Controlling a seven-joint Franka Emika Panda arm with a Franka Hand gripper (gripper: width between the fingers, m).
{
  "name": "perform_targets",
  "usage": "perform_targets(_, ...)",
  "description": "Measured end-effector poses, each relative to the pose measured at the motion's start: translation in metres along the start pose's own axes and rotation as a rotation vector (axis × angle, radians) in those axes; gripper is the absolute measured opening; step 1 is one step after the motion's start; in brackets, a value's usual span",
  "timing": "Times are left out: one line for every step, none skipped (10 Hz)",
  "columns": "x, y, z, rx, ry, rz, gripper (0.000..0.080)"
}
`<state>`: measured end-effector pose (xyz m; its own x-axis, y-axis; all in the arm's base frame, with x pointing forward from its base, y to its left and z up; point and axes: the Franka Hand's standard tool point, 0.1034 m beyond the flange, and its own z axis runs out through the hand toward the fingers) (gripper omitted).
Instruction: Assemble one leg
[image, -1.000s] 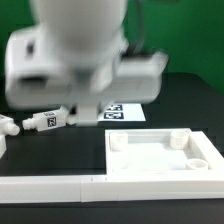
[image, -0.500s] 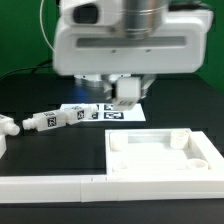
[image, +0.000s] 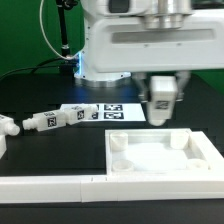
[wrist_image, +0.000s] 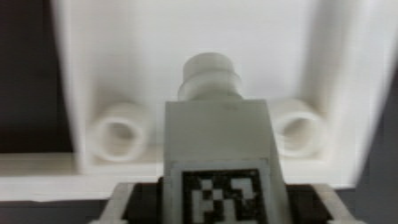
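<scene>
On the black surface (image: 40, 150), left of the white panel (image: 160, 158), loose legs (image: 55, 117) are seen lying on their sides. The marker board (image: 118, 112) is noted behind the panel's far left corner. The leg (image: 161, 103) is held upright, clenched in the fingers (image: 162, 84), above the panel's far edge. In the wrist view its threaded tip (wrist_image: 212, 72) is directed toward the panel.

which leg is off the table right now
The leg held upright in the gripper, over the white panel. The other legs lie on their sides on the table, at the exterior view's left.
</scene>
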<state>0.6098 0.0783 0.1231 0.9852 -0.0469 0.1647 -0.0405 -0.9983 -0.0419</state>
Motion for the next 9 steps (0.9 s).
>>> perform_targets(0.007,-0.032,-0.005,0.027,0.102,0.033,0.0281)
perform_targets(0.009,-0.04,-0.006,0.035,0.137,0.024,0.0281)
perform_targets(0.014,-0.042,-0.008,0.05,0.23,0.021,0.0281)
perform_targets(0.011,-0.045,-0.006,0.062,0.294,0.014,0.0281)
perform_targets(0.009,-0.047,-0.004,0.069,0.335,0.01,0.0281)
perform_targets(0.009,-0.044,-0.002,0.062,0.331,-0.009,0.0281)
perform_targets(0.013,-0.035,0.005,0.046,0.356,-0.065,0.0281)
perform_targets(0.02,-0.03,0.016,0.03,0.372,-0.104,0.0281)
perform_targets(0.032,-0.024,0.023,0.014,0.387,-0.138,0.0281)
